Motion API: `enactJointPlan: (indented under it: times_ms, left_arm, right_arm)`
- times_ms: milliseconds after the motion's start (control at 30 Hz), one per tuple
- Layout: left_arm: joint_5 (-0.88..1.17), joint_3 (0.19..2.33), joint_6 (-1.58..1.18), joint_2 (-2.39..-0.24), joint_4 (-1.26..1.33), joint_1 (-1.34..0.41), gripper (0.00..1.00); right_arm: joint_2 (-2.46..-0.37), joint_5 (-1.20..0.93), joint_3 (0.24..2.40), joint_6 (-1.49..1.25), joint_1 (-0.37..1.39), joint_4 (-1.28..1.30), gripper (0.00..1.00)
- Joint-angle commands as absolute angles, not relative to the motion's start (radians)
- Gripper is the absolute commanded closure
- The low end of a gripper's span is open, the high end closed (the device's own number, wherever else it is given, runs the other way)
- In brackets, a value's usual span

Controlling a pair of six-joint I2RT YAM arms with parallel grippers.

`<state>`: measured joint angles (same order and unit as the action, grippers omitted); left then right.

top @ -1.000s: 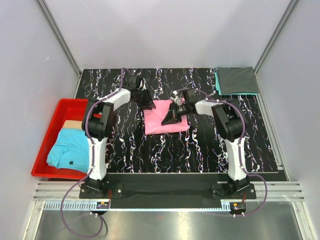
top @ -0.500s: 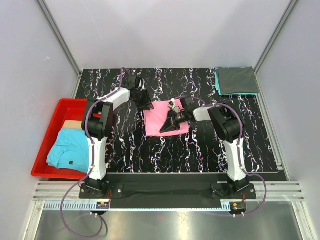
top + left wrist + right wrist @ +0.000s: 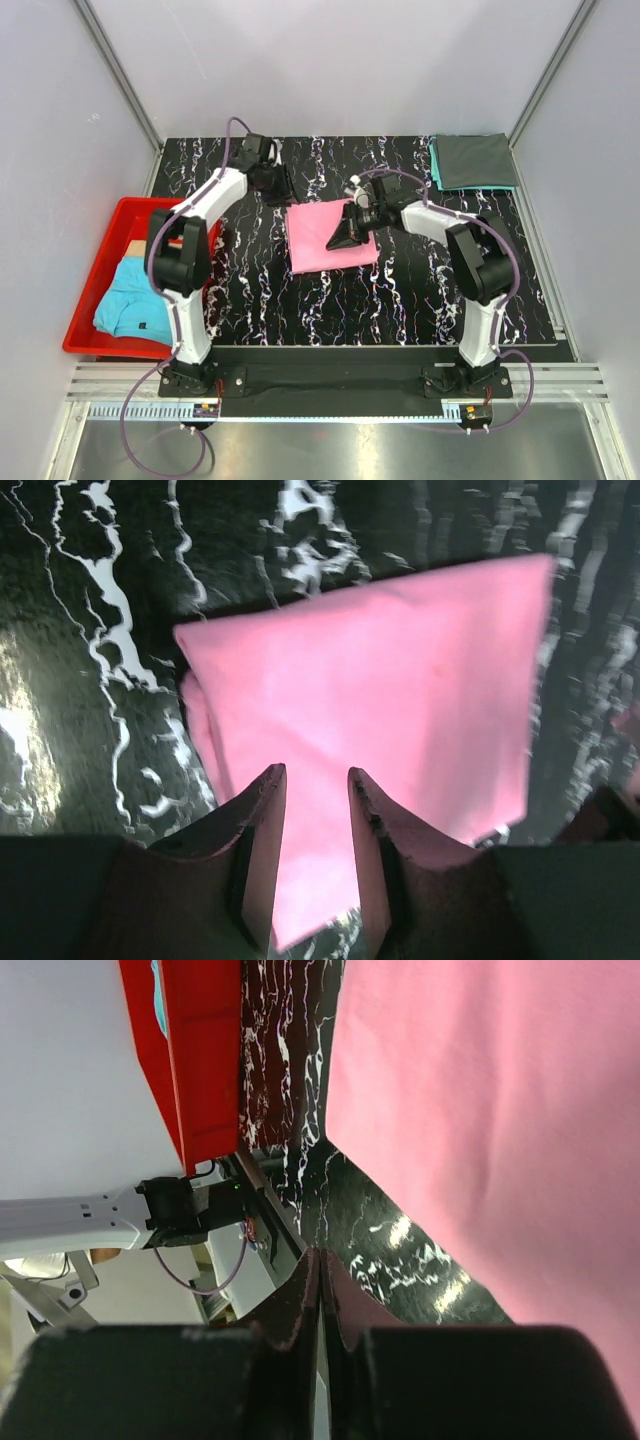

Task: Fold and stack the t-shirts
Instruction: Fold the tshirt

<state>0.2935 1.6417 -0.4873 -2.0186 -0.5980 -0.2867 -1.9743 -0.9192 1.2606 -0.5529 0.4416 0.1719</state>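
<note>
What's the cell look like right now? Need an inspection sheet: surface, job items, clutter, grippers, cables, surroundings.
Surface: black marbled table, no spills seen.
Job's things: pink t-shirt folded, mid-table; dark grey t-shirt stacked on teal t-shirt, far right corner; light blue t-shirt crumpled in red bin.
Clutter: tan item in the bin, cannot identify.
Grippers: left gripper open, at the pink t-shirt's far left corner; right gripper shut, nothing between its fingers, over the pink t-shirt.
Cables: purple cables run along both arms and loop below the bases; no snag seen.
Surroundings: white walls, aluminium frame.
</note>
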Motion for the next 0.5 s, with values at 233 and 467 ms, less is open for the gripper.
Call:
enactJointPlan:
  times_ms: [233, 467]
  left_arm:
    - [0.434, 1.204, -0.564, -1.764, -0.345, -0.379, 0.69]
    - [0.289, 0.93, -0.614, -1.709, -0.275, -0.399, 0.74]
  right_arm:
    - [-1.885, -0.89, 1.106, -0.445, 0.256, 0.241, 0.91]
    - [-1.986, -0.894, 0.976, -0.475, 0.23, 0.098, 0.93]
